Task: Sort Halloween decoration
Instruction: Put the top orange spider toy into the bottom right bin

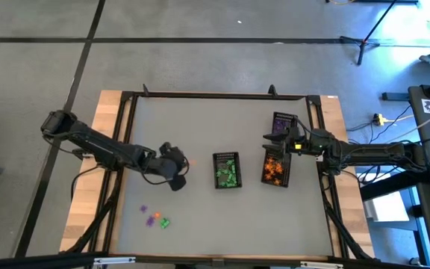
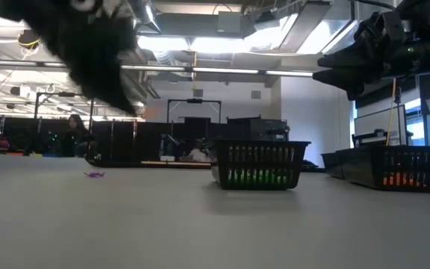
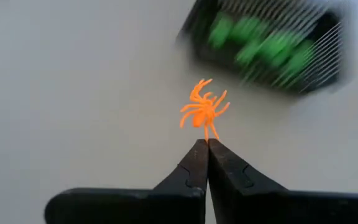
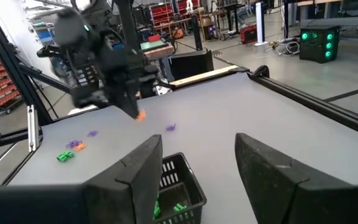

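My left gripper (image 3: 207, 146) is shut on an orange plastic spider (image 3: 204, 112), a Halloween decoration, above the table just left of the green-filled basket (image 1: 227, 170). The spider also shows as an orange spot (image 1: 187, 161) at the fingertips in the high view. A few loose trinkets, purple, orange and green (image 1: 155, 218), lie on the table near its front left. My right gripper (image 4: 197, 168) hangs open and level at the right, by the orange-filled basket (image 1: 276, 168) and the purple-filled basket (image 1: 282, 123). My left gripper pinches the orange spider by its lower legs (image 3: 207, 133) at the very tips of its two fingers. The fingers slant down from the table's left. The spider sticks out beyond the tips, lifted clear of the table.
Three black mesh baskets stand in the table's middle and right. One purple trinket (image 2: 94, 174) lies apart on the table behind the left arm. A raised black frame (image 1: 129, 104) rims the table. Bare grey surface lies between the loose trinkets and the baskets.
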### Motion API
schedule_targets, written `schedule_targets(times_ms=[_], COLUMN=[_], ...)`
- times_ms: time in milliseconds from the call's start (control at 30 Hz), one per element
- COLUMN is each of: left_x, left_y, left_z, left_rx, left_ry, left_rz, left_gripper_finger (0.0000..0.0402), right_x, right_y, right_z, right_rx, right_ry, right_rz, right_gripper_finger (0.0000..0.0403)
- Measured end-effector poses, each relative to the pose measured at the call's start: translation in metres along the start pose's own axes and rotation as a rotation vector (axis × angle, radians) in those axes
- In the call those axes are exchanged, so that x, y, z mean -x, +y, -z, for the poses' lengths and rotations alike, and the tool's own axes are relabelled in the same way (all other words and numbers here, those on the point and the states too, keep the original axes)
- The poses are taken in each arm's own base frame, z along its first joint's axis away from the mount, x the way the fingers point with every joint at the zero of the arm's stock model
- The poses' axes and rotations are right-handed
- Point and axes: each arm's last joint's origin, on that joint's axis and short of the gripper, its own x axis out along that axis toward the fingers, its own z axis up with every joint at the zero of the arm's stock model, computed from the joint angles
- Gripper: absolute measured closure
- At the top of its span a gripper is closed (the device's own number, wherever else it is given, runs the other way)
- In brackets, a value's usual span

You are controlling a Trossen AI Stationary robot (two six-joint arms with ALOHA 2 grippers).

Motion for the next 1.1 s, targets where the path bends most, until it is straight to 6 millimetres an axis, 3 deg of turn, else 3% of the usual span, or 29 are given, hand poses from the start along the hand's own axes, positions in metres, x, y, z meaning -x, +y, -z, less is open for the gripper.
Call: schedule_targets(times_ms=[167,333,533,733,933,1100], left_x=[0.013,0.017,-0.007,-0.033,-0.049,-0.057], left_y=[-0.026,-0.043,-0.059,-0.086,-0.111,-0.117], left_z=[-0.025,-0.032,-0.031,-0.046,-0.069,-0.078], left_rx=[-0.085,-0.154,-0.227,-0.347,-0.442,-0.462], left_ry=[-0.264,-0.432,-0.497,-0.51,-0.538,-0.538], left_rz=[0.134,0.136,0.088,-0.084,-0.253,-0.316], left_gripper_finger=[0.0401,0.0401,0.0401,0.0401,0.0401,0.0401], right_x=[0.0,-0.002,-0.013,-0.029,-0.059,-0.083], right_y=[0.003,0.005,0.009,0.023,0.039,0.049], right_z=[-0.002,-0.003,0.002,0.005,0.005,0.007], right_rx=[-0.01,-0.053,-0.073,-0.047,-0.006,0.033], right_ry=[-0.004,-0.007,-0.009,-0.054,0.015,0.066], right_rz=[-0.095,-0.165,-0.192,-0.246,-0.242,-0.246], right_gripper_finger=[0.0204,0.0204,0.0204,0.0204,0.0204,0.0204])
